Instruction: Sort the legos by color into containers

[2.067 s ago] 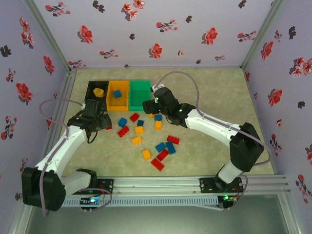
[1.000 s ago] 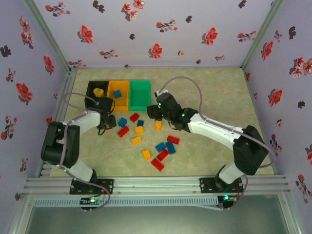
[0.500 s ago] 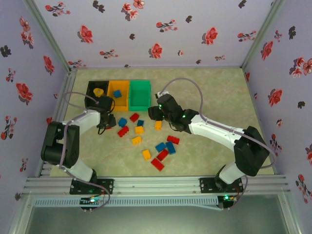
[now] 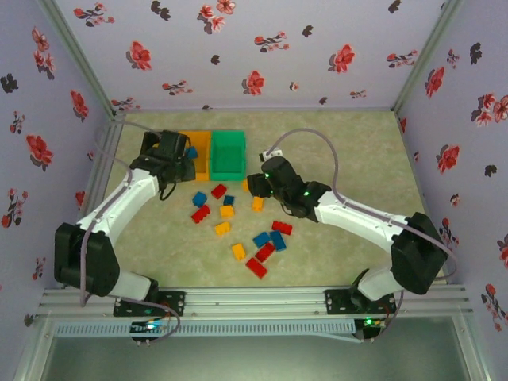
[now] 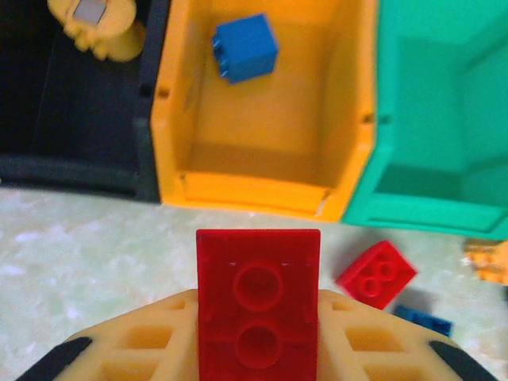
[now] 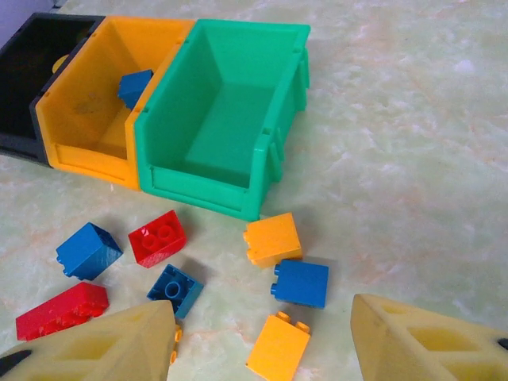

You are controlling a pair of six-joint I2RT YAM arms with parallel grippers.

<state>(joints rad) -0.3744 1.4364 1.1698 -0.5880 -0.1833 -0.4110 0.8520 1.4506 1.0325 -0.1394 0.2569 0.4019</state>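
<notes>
My left gripper [image 5: 258, 317] is shut on a red two-stud brick [image 5: 258, 294] and hovers just in front of the orange-yellow bin [image 5: 262, 127]. That bin sits between the black bin [image 5: 79, 119] and the empty green bin [image 5: 444, 119]. A blue brick [image 5: 244, 48] lies in the orange-yellow bin and a yellow piece [image 5: 95, 28] in the black one. From above, the left gripper [image 4: 178, 164] partly covers the black bin [image 4: 148, 144]. My right gripper [image 6: 266, 333] is open above an orange brick [image 6: 278, 345], beside a blue brick [image 6: 302, 283] and another orange one [image 6: 272, 238].
Several loose red, blue and orange bricks are scattered mid-table [image 4: 256, 267], between the bins and the arm bases. A red brick [image 6: 159, 237] and blue bricks [image 6: 88, 250] lie just in front of the bins. Flowered walls enclose the table on three sides.
The left gripper has risen from the table beside the red bricks and swung back over the bins' front, carrying a red brick. The right gripper has drifted slightly right and nearer.
</notes>
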